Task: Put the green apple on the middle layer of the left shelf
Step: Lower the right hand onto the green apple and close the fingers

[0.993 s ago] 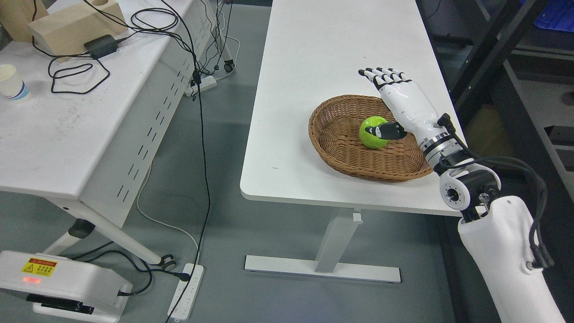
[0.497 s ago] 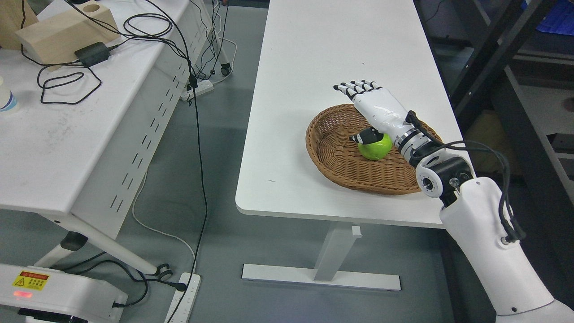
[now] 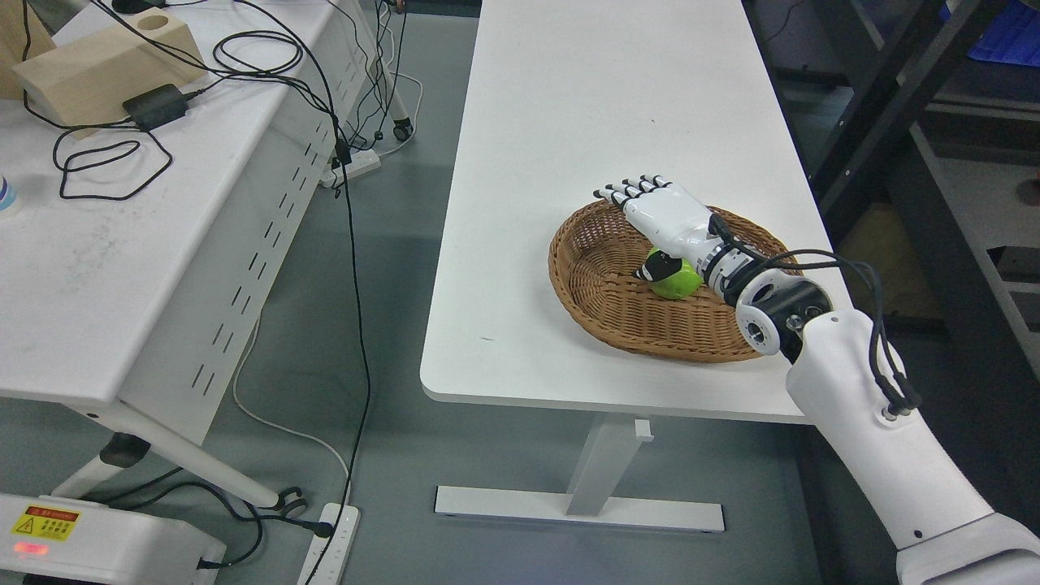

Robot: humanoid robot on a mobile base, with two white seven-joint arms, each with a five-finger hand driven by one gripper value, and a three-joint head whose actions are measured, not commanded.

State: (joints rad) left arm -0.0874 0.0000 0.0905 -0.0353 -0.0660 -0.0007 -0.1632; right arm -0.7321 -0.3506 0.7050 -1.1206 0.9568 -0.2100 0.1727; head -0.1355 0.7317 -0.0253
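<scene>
Right hand [image 3: 662, 221]: seen above the wicker basket, palm down, at the end of a white arm entering from the lower right corner.
Fingers [image 3: 626, 191]: stretched out nearly straight and side by side, pointing far-left over the basket's far rim; nothing is held between them.
Thumb [image 3: 660, 266]: black-tipped, angled down and left, lying against the top of the green apple; whether it presses on the fruit cannot be told.
Hand state: wide, with no grasp closed on anything.
Green apple [image 3: 678, 282]: found inside the basket, right of its middle, directly beneath the palm and wrist; only its near-left part is seen, the rest being hidden by the hand.
Wicker basket [image 3: 605, 301]: a shallow brown oval, set on the near right part of the white table, its near-right rim crossed by the forearm.
Wrist joint [image 3: 772, 313]: a black and silver section over the basket's right rim, with black cables looping from it back along the arm.
White table [image 3: 585, 106]: a long top running from near to far, carried on a white pedestal leg with a flat foot on the grey floor.
Second table [image 3: 97, 244]: placed to the left across an aisle; a wooden block [image 3: 93, 61], a black power adapter [image 3: 154, 106] and loose black cables [image 3: 260, 53] are laid on it.
Floor: a white power strip [image 3: 325, 544] is seen near the bottom edge, left of the pedestal foot.
Dark shelving [image 3: 918, 97]: seen at the far right, beside the white table.
</scene>
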